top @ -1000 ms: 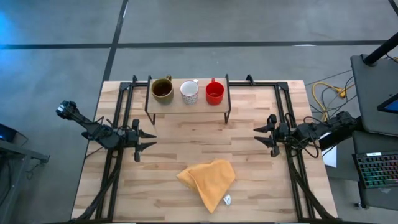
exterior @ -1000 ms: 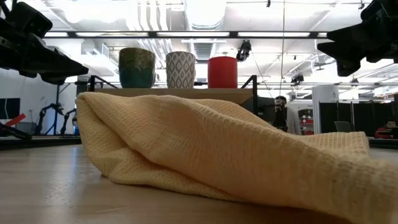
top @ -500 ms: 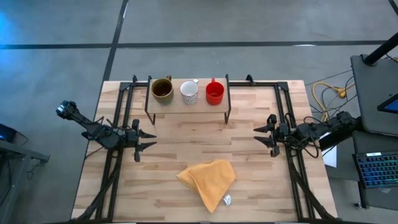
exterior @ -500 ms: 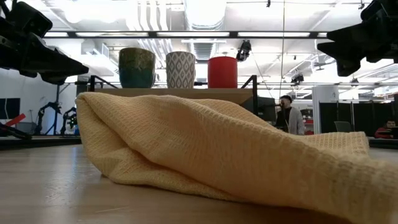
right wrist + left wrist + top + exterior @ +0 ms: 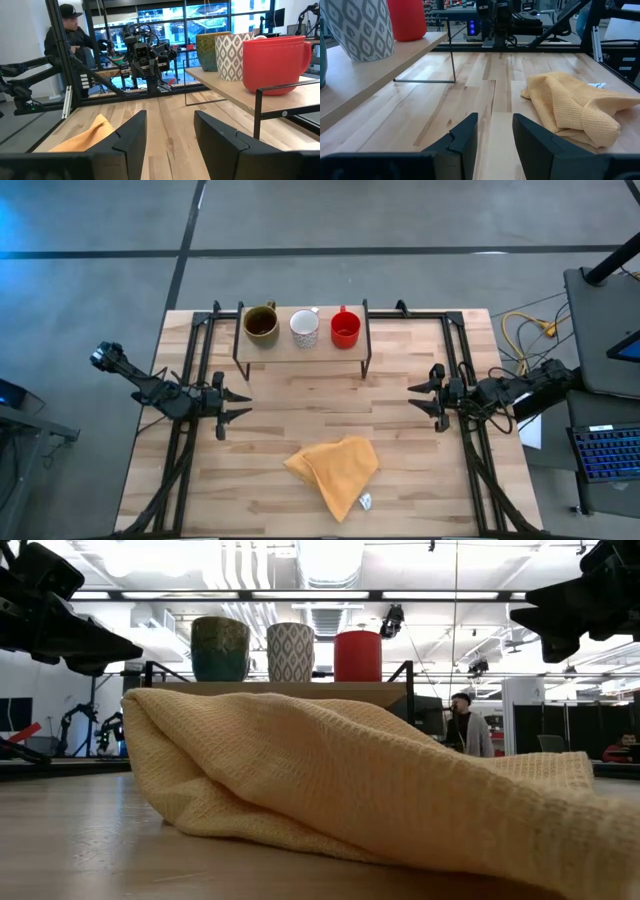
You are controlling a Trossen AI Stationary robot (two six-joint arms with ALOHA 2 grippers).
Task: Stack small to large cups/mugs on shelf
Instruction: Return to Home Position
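On the shelf (image 5: 300, 353) the olive-brown mug (image 5: 261, 324), the white mug (image 5: 304, 328) and the red mug (image 5: 345, 329) stand in one row. My left gripper (image 5: 245, 405) and my right gripper (image 5: 413, 397) hang with fingers spread and empty, both well apart from the shelf, one beyond each end.

We've got a crumpled orange cloth (image 5: 335, 470) lying on the wooden desk (image 5: 300, 395), plus a person (image 5: 66, 40) standing in the room beyond.
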